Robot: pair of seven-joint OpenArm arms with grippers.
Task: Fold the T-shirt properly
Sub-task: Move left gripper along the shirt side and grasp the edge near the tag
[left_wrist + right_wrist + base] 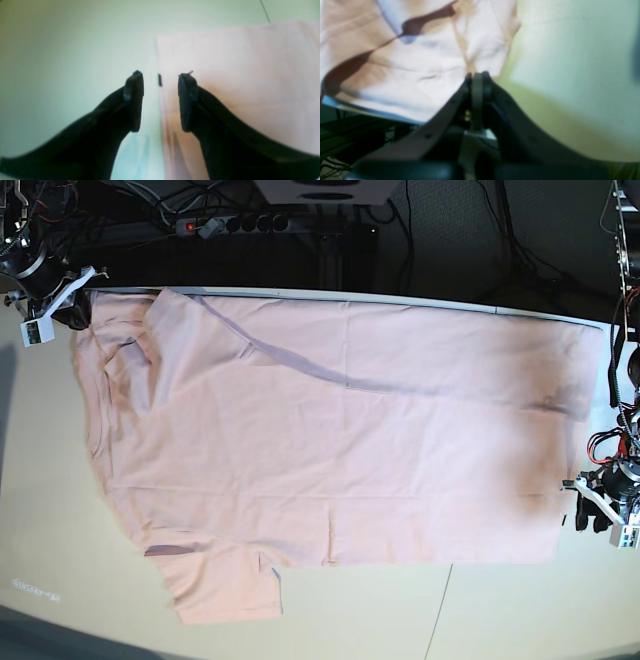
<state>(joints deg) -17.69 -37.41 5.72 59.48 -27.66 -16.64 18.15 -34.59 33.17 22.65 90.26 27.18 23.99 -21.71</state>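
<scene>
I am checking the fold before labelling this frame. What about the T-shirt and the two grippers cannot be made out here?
- T-shirt front: lies face down or folded under in the base view, so no print shows.
- Right gripper: shut, but right wrist view is blurred; whether cloth is pinched cannot be told.
- Left gripper: open beside the shirt's edge; the small dark mark between its fingertips is too blurred to identify.
- Both grippers are cut off at the base view's side edges.

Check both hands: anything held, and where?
Left hand: open, empty beside the T-shirt edge. Right hand: shut at the shirt's edge; whether it pinches fabric cannot be told.
</scene>
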